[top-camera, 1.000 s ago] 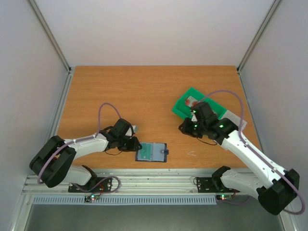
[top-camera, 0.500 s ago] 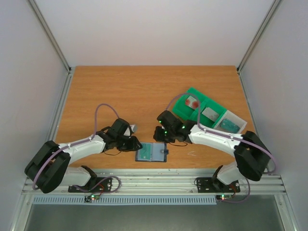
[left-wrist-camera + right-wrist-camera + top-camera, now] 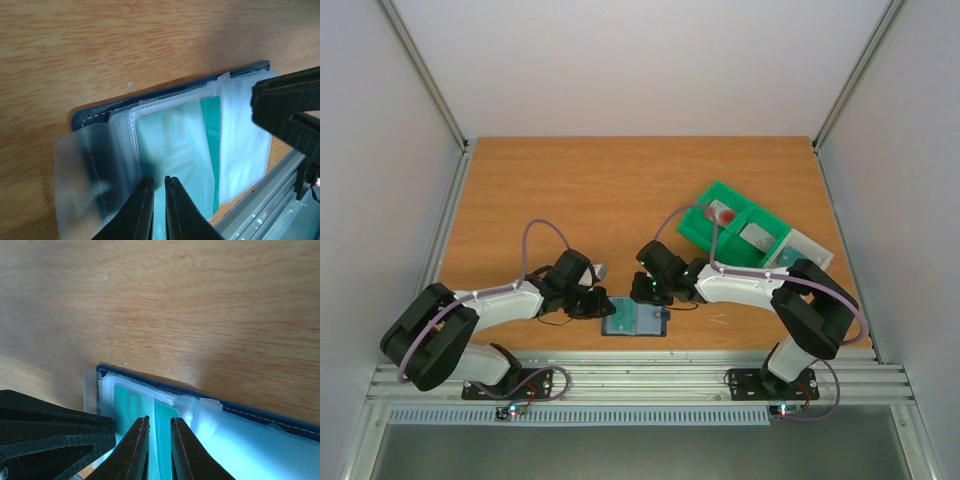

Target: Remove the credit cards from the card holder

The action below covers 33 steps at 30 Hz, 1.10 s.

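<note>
While credit cards [image 3: 175,150] sit in the clear sleeves of the card holder [image 3: 636,319] and others lie in the green tray [image 3: 695,230] beyond it to the right, we judge the task partway through. The step in hand is drawing out another card.

At the holder's left edge, the left gripper [image 3: 159,181] comes down on the fanned sleeves, its fingers nearly together with a thin slit between them. We cannot tell whether they pinch the plastic or merely press it. The holder lies open and flat on the table [image 3: 570,190], close to the near edge.

Over the holder's far side, the right gripper [image 3: 159,420] points its narrowed fingers at a teal card [image 3: 166,409] peeking from a sleeve. We cannot tell whether it has hold of that card.

As we see it, the next move calls for the left side to pin the holder while the right slides the teal card out along its sleeve. Room is tight over the holder, where the two grippers nearly meet. Bare wood spreads beyond the holder's far side, but the table's near edge lies just behind it, so a pull toward us could drag the holder off.
</note>
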{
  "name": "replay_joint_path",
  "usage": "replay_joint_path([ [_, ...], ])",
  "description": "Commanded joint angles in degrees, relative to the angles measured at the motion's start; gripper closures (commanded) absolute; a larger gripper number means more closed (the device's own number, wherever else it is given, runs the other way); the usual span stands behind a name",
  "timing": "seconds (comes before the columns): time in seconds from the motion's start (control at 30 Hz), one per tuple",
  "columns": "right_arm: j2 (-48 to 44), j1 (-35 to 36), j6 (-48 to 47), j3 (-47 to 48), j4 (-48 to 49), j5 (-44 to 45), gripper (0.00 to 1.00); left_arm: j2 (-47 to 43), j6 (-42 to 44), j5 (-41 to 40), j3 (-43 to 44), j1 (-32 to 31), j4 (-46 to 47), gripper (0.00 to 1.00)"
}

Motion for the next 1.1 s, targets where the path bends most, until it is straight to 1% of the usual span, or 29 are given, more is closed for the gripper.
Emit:
replay_joint_path([
  [0.0,1.7,0.79,0.49,-0.55,3.25,-1.04,0.86,2.08,1.05,-0.59,-1.39,0.17,2.47,0.91],
  [0.2,2.59,0.82,0.15,-1.31,4.24,-1.36,0.85,1.72,1.0,-1.12,-1.93,0.08,2.22,0.91],
  [0.47,2.12,0.81,-0.97,-2.09,2.21,0.0,0.85,1.68,1.05,-1.31,-2.17,0.07,2.32,0.9],
  [0.73,2.94,0.85,0.34,-3.76,5.96,-2.18,0.86,1.61,1.06,-1.47,-2.29,0.05,2.33,0.9],
  [1.07,3.86,0.83,0.53,-3.56,7.73,-3.7,0.88,1.63,1.15,-1.57,-2.18,0.12,2.35,0.9],
])
